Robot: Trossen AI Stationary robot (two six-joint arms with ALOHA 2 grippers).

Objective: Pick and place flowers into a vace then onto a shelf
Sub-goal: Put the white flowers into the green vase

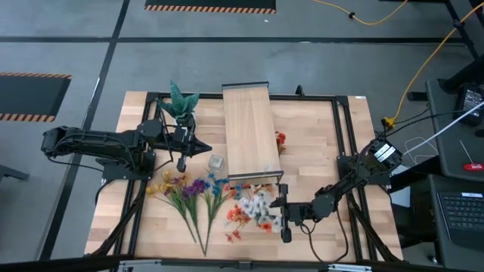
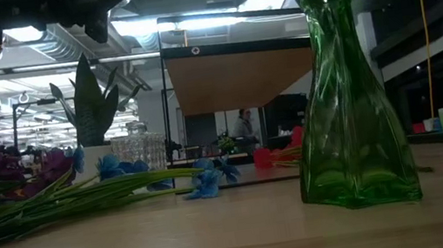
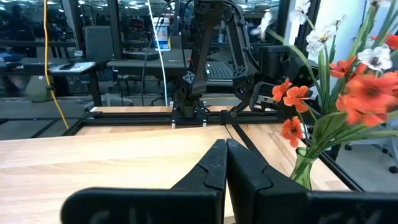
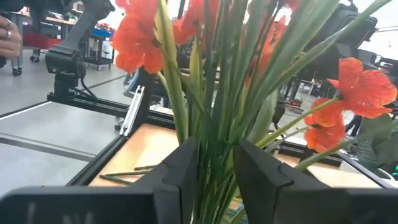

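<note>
Low in the frame's centre, the right claw (image 4: 214, 168) pinches the red-orange flowers (image 4: 214, 74) by their stems where they stand in the green vase (image 2: 346, 96), while the left claw (image 3: 225, 163) waits pressed together

one green vase (image 2: 348, 96), one shelf (image 1: 249, 130), one potted plant (image 1: 181, 100), two arms

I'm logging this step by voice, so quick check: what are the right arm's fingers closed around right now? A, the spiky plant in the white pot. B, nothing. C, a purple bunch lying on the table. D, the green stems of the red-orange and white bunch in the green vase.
D: in the right wrist view the right gripper has its fingers pressed against both sides of the green stems under red-orange blooms.
</note>
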